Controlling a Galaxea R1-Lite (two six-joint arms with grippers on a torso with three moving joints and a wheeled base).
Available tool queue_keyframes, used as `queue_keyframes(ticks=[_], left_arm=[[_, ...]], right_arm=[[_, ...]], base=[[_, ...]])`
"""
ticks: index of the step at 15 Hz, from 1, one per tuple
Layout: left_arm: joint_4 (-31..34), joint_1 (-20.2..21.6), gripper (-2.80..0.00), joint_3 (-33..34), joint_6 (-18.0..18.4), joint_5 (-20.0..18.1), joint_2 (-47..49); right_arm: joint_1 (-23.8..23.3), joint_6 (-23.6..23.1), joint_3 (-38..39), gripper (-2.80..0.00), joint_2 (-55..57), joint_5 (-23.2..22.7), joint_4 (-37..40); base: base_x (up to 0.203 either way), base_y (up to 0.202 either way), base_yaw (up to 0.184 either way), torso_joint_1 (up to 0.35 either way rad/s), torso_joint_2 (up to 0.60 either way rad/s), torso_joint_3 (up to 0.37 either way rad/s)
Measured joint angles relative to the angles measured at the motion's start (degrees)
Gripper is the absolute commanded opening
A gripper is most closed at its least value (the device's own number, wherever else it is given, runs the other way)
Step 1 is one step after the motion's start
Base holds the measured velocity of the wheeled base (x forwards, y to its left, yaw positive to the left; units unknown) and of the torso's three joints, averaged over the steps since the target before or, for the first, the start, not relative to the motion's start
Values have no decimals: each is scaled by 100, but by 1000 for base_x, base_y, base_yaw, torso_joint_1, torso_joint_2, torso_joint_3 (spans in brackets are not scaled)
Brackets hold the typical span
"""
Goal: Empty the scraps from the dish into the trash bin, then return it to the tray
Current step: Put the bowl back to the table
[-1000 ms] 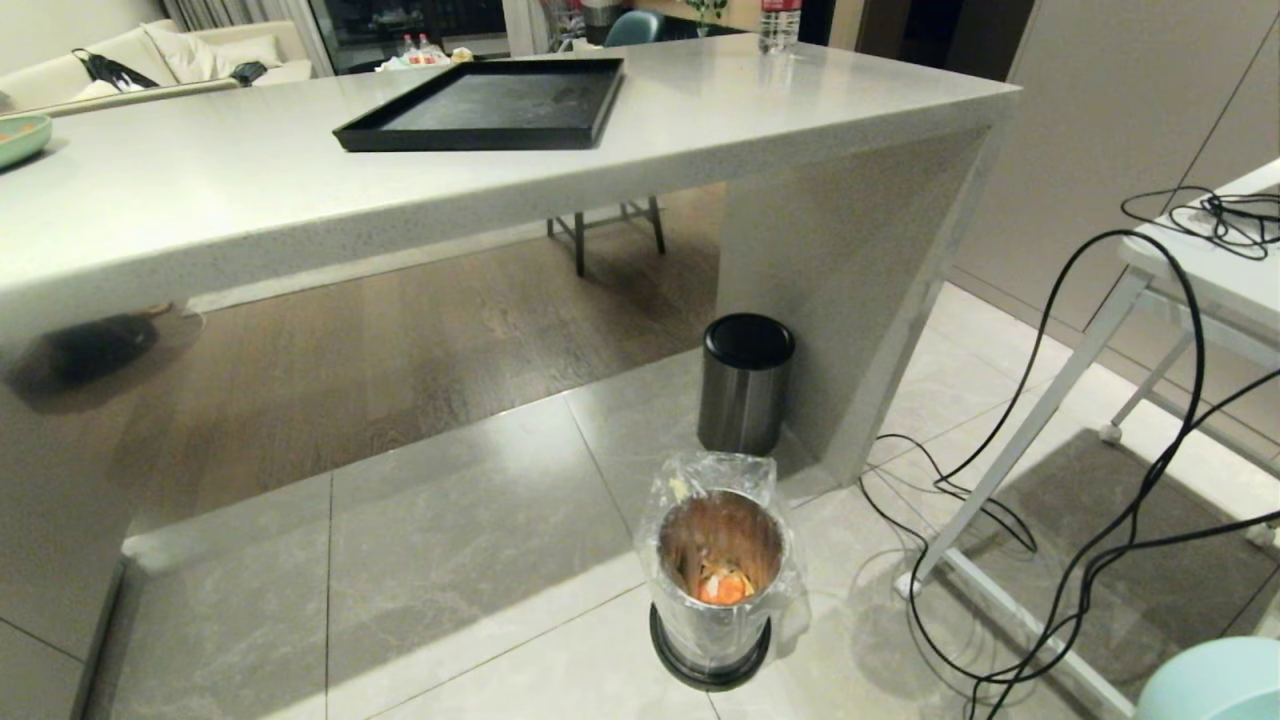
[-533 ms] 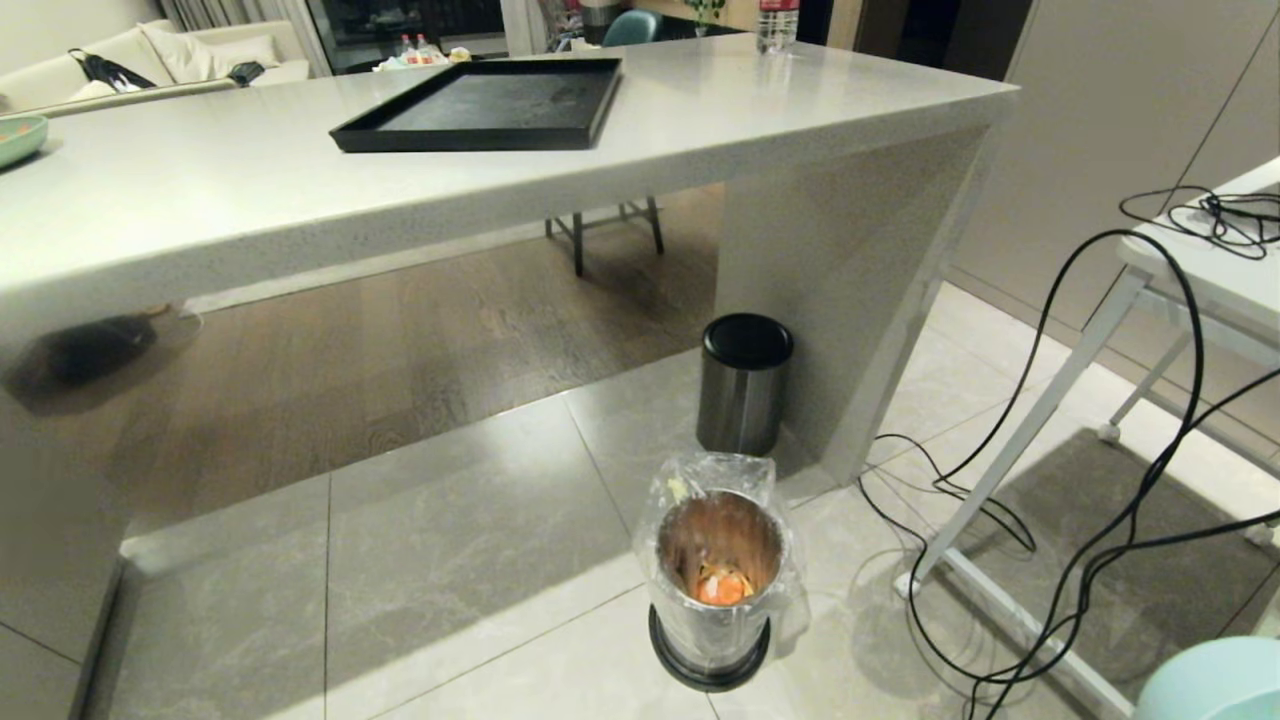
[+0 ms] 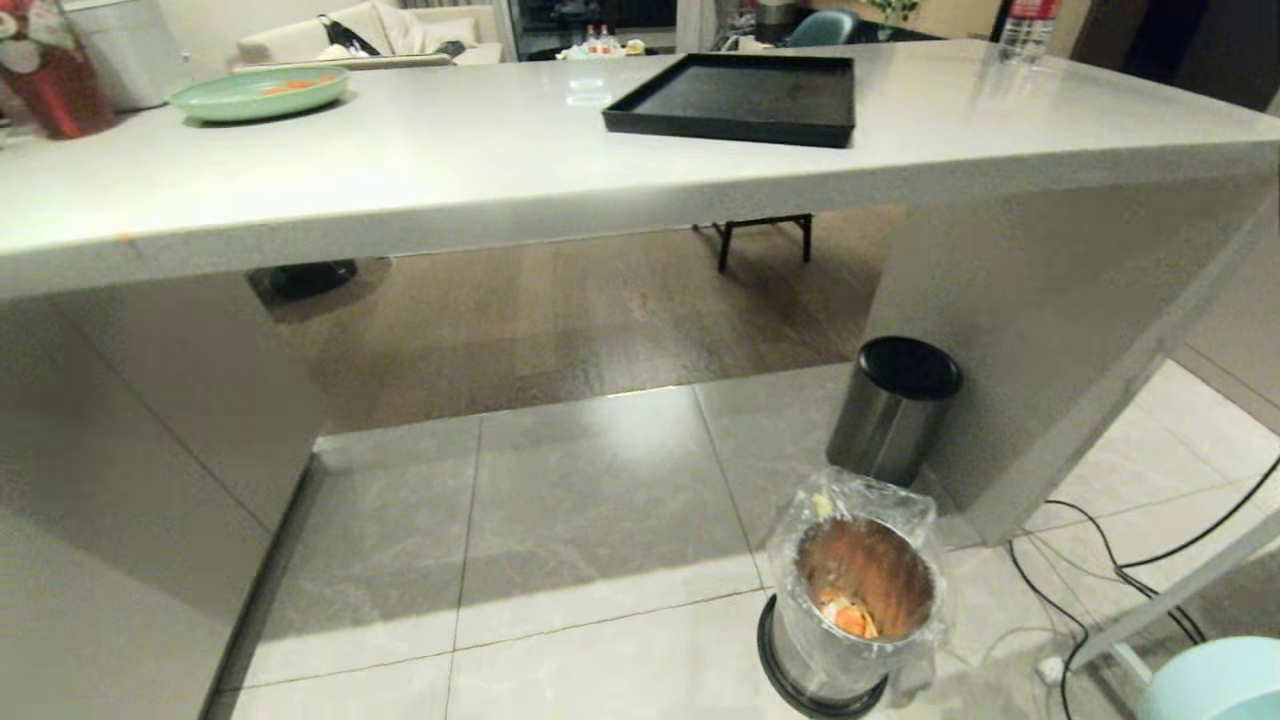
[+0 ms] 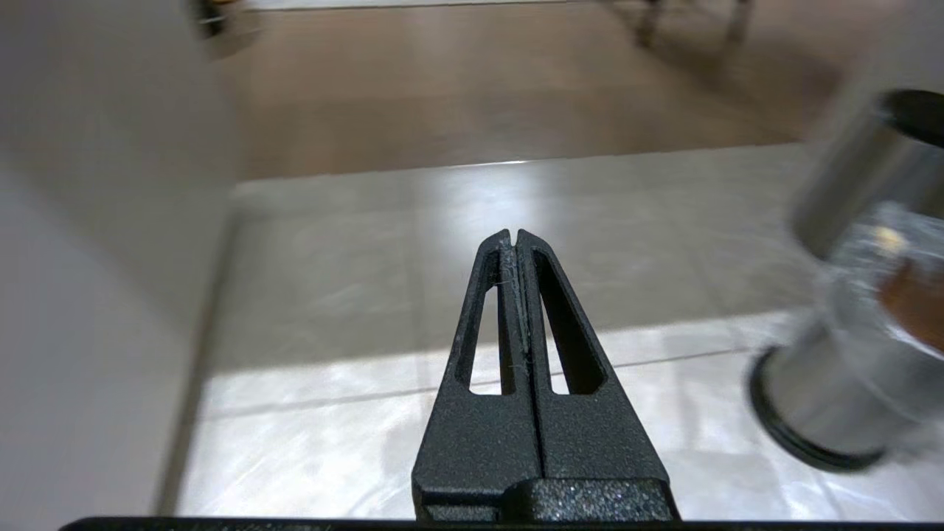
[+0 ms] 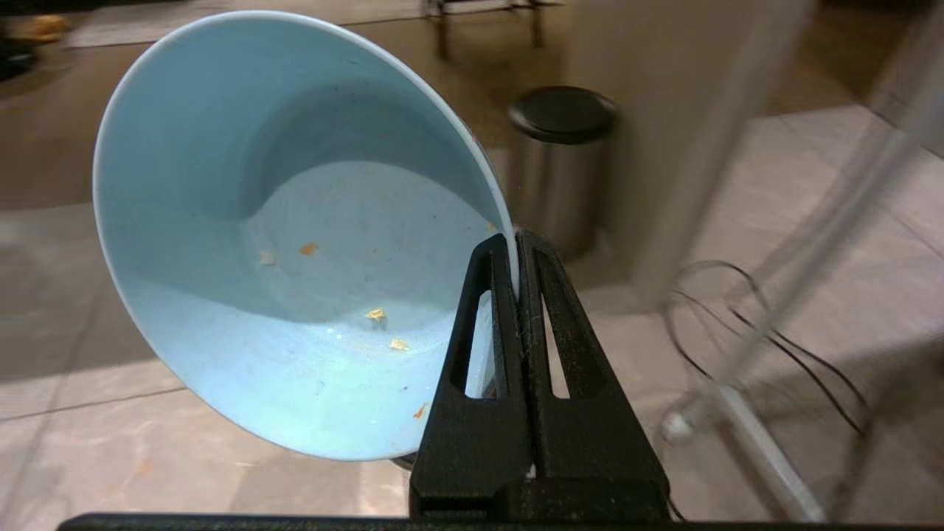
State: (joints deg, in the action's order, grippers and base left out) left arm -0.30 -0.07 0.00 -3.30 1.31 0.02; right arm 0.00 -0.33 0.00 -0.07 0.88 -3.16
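The pale blue dish (image 5: 280, 243) hangs tilted in my right gripper (image 5: 514, 237), which is shut on its rim; only a few tiny crumbs cling inside. An edge of the dish (image 3: 1215, 682) shows at the head view's lower right corner. The scraps (image 3: 850, 617), orange slices, lie at the bottom of the bag-lined trash bin (image 3: 860, 610) on the floor. The black tray (image 3: 745, 100) lies flat on the countertop, far side. My left gripper (image 4: 514, 234) is shut on nothing, high over the floor tiles, with the trash bin (image 4: 863, 354) off to its side.
A steel bin with a black rim (image 3: 893, 408) stands behind the lined one, against the counter's end panel (image 3: 1040, 330). A mint-green plate (image 3: 258, 92) sits on the counter at the left. Black cables (image 3: 1120, 560) and a white table leg (image 3: 1180, 600) lie at the right.
The whole head view has swung left: counter, tray and bins now sit further right in the picture, and the green plate has come fully into view. The bins and tray themselves have not moved.
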Motion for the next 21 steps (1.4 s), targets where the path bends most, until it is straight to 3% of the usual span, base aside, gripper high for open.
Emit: queue_keyframes(ticks=[21], left_arm=[[0,0,-280,0,9,1,0]], right_arm=[[0,46,0,-280,0,-9,5]], base=[[0,0,4,0,0,0]])
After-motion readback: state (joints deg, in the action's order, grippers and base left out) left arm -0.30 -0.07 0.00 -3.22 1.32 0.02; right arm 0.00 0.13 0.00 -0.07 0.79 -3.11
